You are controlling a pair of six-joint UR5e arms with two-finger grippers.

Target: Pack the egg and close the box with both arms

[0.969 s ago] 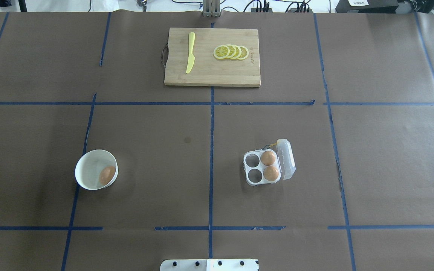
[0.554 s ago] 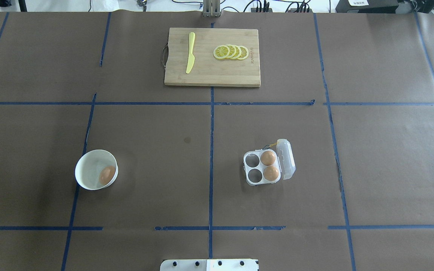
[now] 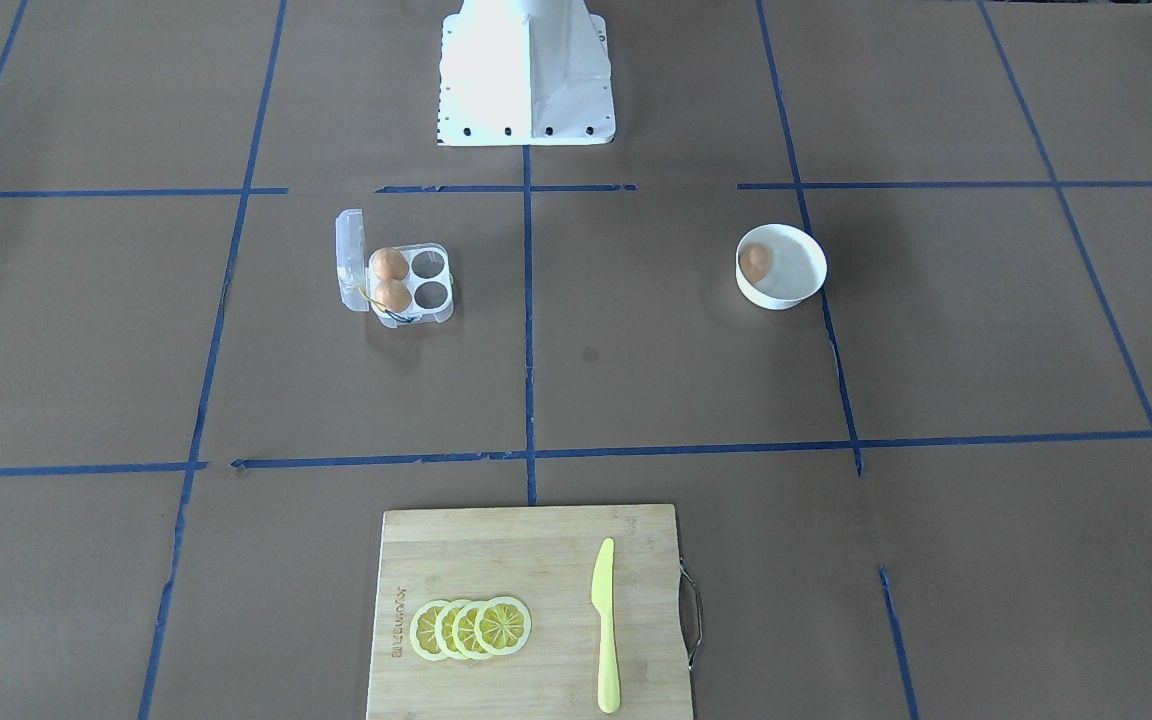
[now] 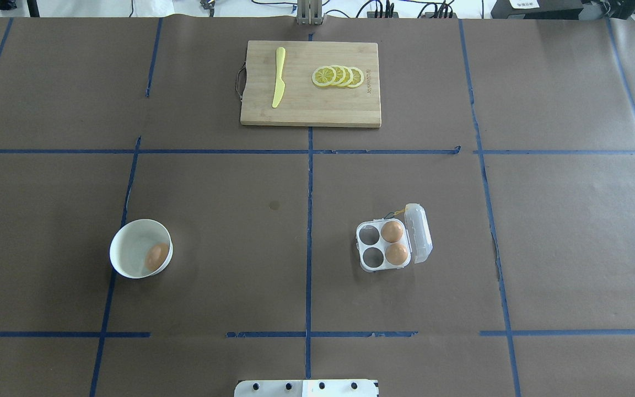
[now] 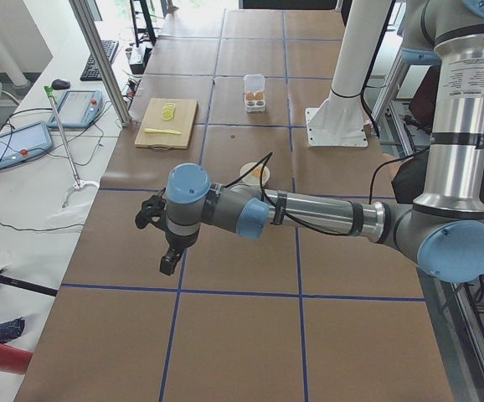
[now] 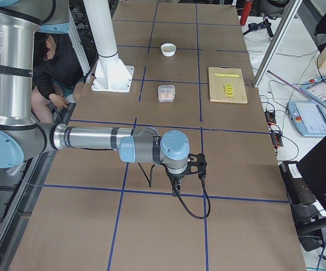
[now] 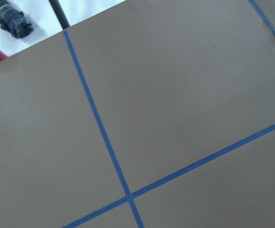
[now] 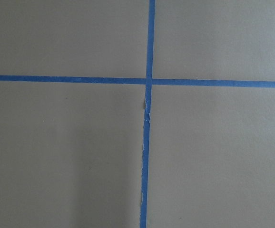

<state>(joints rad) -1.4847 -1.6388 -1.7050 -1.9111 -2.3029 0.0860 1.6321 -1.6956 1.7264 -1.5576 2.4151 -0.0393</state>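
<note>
Honestly, I could not tell whether my left claw [image 5: 168, 261] was apart or together, seen only from the table's end, hanging over brown paper [image 5: 250, 335]. Left of centre, the egg [image 4: 156, 257] lay in the white bowl [image 4: 124, 242] against its right wall, long axis running roughly away from me. Right of centre, the box [image 4: 373, 267] sat with its lid [image 4: 420, 231] swung open rightward and two brown eggs [image 4: 392, 231] in the cups beside it, and my right claw [image 6: 198, 167] was just as unreadable.
</note>
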